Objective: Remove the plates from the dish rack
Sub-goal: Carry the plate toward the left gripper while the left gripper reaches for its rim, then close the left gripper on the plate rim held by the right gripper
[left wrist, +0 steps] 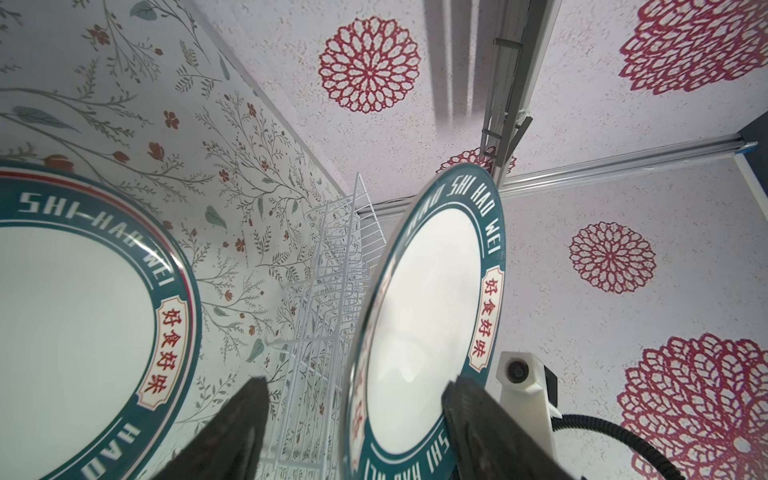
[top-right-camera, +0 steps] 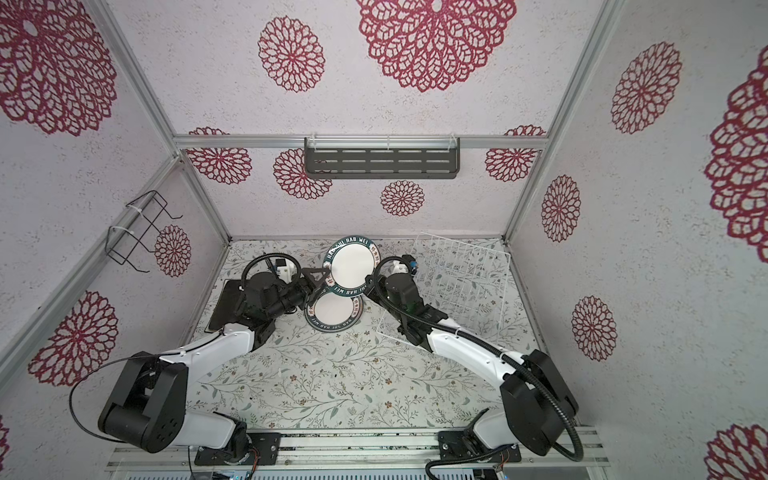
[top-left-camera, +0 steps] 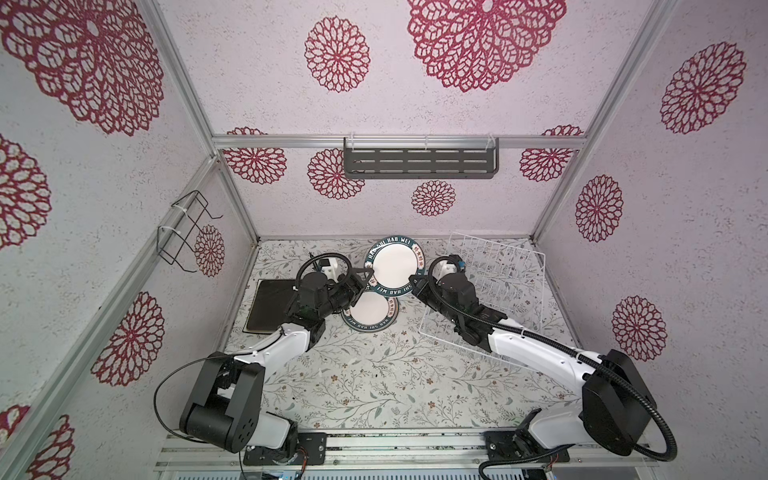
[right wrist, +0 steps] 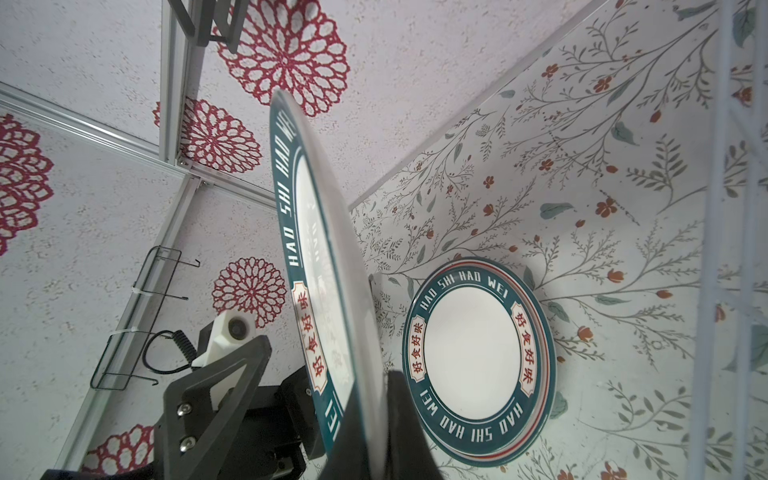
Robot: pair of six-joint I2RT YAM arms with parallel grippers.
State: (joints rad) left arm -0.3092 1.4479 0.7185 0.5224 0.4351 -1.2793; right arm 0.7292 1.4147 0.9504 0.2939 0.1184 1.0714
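Note:
A round white plate [top-left-camera: 390,266] with a lettered teal rim hangs tilted above the table in both top views [top-right-camera: 352,266]. My right gripper [right wrist: 376,419] is shut on its lower right rim [top-left-camera: 413,283]. My left gripper [left wrist: 355,382] is open, its jaws straddling the opposite rim [top-left-camera: 368,279] without pinching it. Below the held plate, a stack of similar round plates [top-left-camera: 370,311] lies flat on the table. A square black plate [top-left-camera: 272,306] lies at the left. The white wire dish rack [top-left-camera: 494,278] stands at the right with no plate showing in it.
A dark grey slotted shelf [top-left-camera: 419,163] hangs on the back wall, and a small black wire holder [top-left-camera: 187,232] on the left wall. Aluminium frame posts close off the table's back corners. The floral table top [top-left-camera: 374,374] stretches toward the front between the arms.

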